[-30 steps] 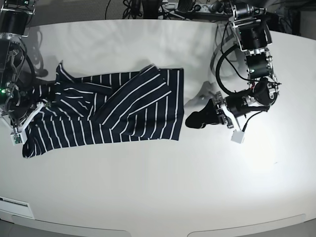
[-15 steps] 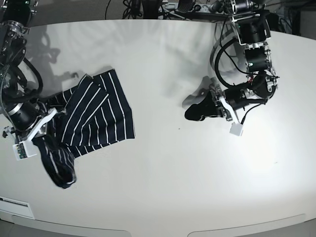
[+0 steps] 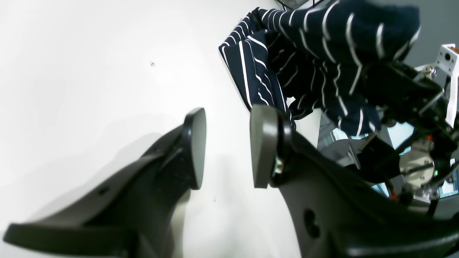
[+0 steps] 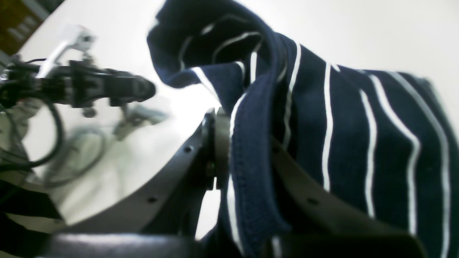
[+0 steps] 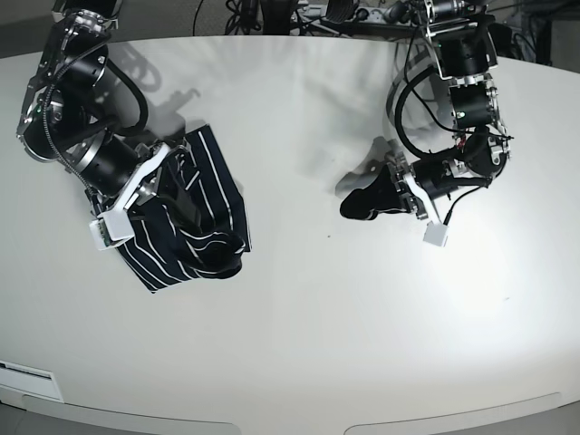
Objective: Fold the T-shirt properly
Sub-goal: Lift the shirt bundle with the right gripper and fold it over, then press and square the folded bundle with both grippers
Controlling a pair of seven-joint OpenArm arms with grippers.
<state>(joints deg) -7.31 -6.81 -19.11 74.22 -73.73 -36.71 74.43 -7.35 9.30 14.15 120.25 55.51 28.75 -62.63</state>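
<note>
One hand [image 4: 247, 157] — bunched T-shirt [image 5: 195, 227]

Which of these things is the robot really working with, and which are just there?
Working with:
- T-shirt, striped, bunched
- right gripper, shut on its cloth
- left gripper, open, holding nothing

Just there:
- white table
- cables behind the table

The wide white round-edged table [image 5: 299, 326] fills the base view. Behind its far edge, dark cables [image 5: 237, 13] lie bundled. A small label [image 5: 25, 371] sits at its near-left rim.
</note>
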